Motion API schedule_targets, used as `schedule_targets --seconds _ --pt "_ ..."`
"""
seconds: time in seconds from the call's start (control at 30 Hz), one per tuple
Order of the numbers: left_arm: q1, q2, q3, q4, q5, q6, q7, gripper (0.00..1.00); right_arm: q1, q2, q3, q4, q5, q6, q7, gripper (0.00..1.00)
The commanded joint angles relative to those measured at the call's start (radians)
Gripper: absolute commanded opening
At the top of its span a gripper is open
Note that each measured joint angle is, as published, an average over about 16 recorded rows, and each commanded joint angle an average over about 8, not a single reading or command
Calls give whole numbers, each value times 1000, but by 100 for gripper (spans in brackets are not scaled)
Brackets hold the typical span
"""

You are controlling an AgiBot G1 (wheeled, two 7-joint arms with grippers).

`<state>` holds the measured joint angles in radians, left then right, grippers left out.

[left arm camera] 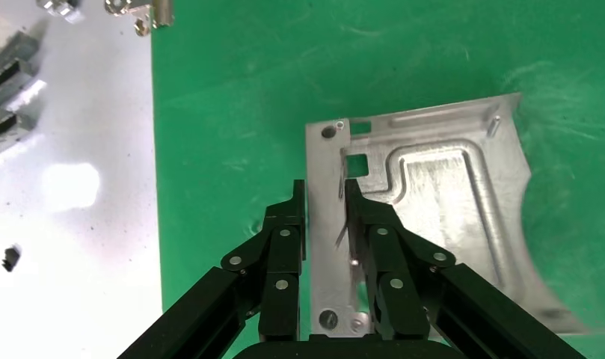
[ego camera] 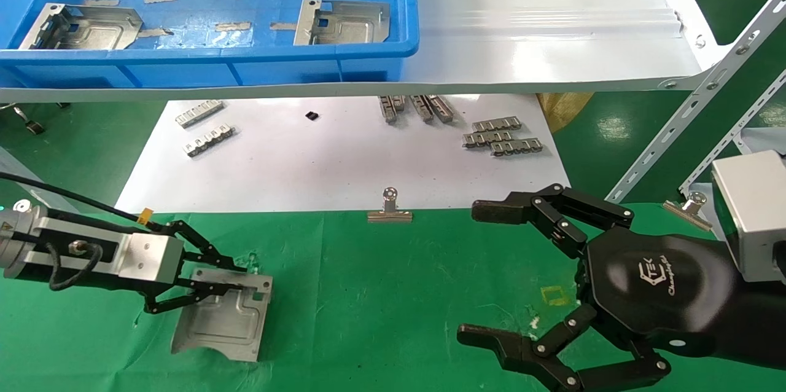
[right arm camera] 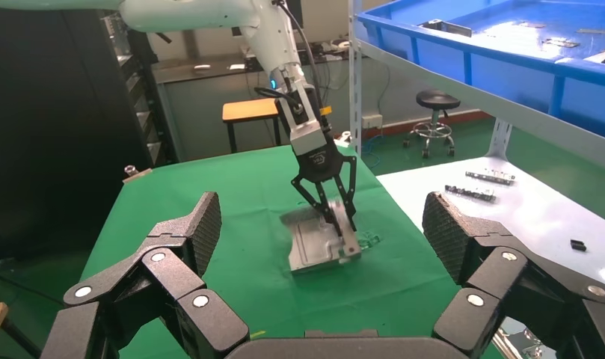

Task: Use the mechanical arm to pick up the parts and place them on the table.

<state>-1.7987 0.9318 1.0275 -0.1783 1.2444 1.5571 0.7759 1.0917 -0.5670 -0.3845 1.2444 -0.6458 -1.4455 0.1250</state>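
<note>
My left gripper is opening to let go of the upright holed flange of a silvery stamped part. The part's body rests on the green cloth table at the front left. In the left wrist view the fingers stand on both sides of the flange, and the embossed plate lies flat beyond them. The right wrist view shows that gripper and the part from across the table. Two more parts lie in the blue bin. My right gripper is open and empty, high at the front right.
The bin stands on a glossy white shelf above the table's far side. A white sheet beyond the cloth holds small toothed strips. A binder clip sits at the cloth's far edge. Slotted shelf struts stand at the right.
</note>
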Motion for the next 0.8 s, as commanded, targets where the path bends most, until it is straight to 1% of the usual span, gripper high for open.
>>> schedule_targets --seconds 0.03,0.17,0.4,0.5,0.6,0.8 --pt "-4 8 5 21 8 -1 20 100 0 0 0 0 0 0 0 100" --pt "-20 12 -10 63 -20 16 -12 100 0 0 0 0 0 0 0 100" --pt "-28 0 -56 115 -108 33 -143 100 0 0 0 0 0 0 0 100" --pt "-21 -3 -72 134 -139 33 -182 100 0 0 0 0 0 0 0 100" --pt "-16 -3 -80 143 -153 34 -197 100 0 0 0 0 0 0 0 100" --pt "-16 -4 -76 133 -144 34 -183 100 0 0 0 0 0 0 0 100"
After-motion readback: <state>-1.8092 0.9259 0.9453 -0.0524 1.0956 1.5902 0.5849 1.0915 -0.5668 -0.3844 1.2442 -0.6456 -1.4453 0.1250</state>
